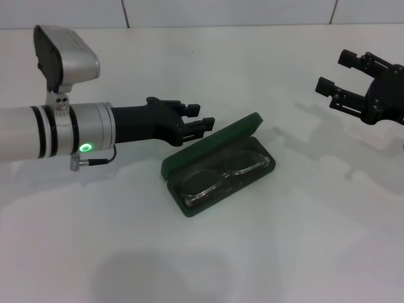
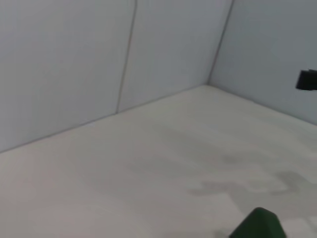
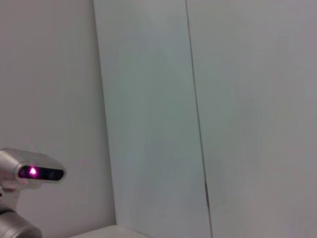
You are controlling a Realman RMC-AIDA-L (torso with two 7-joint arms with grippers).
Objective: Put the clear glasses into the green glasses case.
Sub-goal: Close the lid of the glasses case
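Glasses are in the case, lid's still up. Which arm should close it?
Left, probably. The left gripper sits open right behind the raised lid of the green glasses case, where the clear glasses lie. The right gripper hangs open, well off to the side.

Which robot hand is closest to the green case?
The left gripper, right beside the green glasses case; the right gripper hangs far off.

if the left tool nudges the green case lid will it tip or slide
The green glasses case lies open and flat on the white table, so it probably won't tip. On that smooth surface it may slide rather than close. The clear glasses sit loose inside and could shift. The left tool is just behind the lid.
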